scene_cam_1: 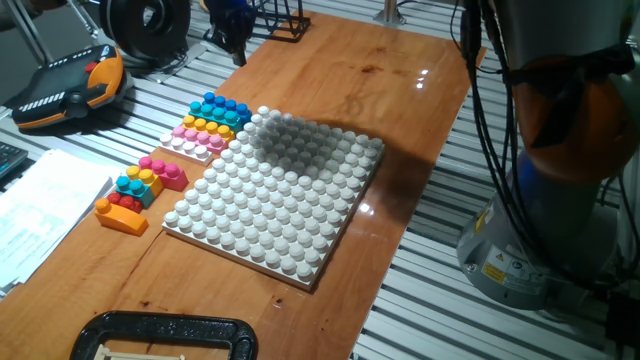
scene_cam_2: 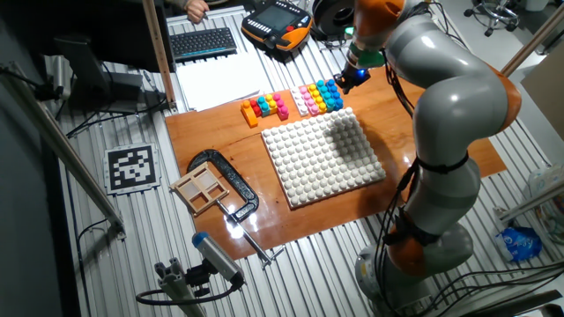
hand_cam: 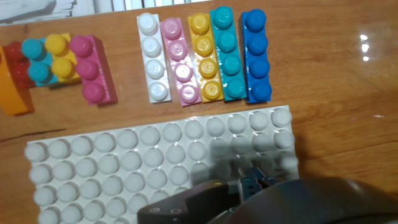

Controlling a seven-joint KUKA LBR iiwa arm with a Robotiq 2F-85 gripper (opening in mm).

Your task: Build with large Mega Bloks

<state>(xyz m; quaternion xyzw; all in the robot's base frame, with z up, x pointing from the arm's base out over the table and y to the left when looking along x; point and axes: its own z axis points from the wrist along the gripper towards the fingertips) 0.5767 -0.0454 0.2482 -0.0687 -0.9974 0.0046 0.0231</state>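
While the white studded baseplate lies flat on the wooden surface, every brick sits beyond its far edge in the hand view. Furthest left of the baseplate's far-left corner is an orange brick, cut off by the frame, touching a small cluster of red, cyan, yellow and magenta bricks. Further right, just beyond the baseplate's far edge and close to it, five elongated four-stud bricks lie side by side in a row: white, pink, yellow-orange, cyan brick and dark blue, with small gaps beside the white and the blue brick. Above the near right part of the baseplate, the gripper shows only as a dark blurred mass at the bottom edge; whether the jaws are apart or together cannot be told. From the other fixed view, the gripper hangs just right of the row, holding nothing visible.
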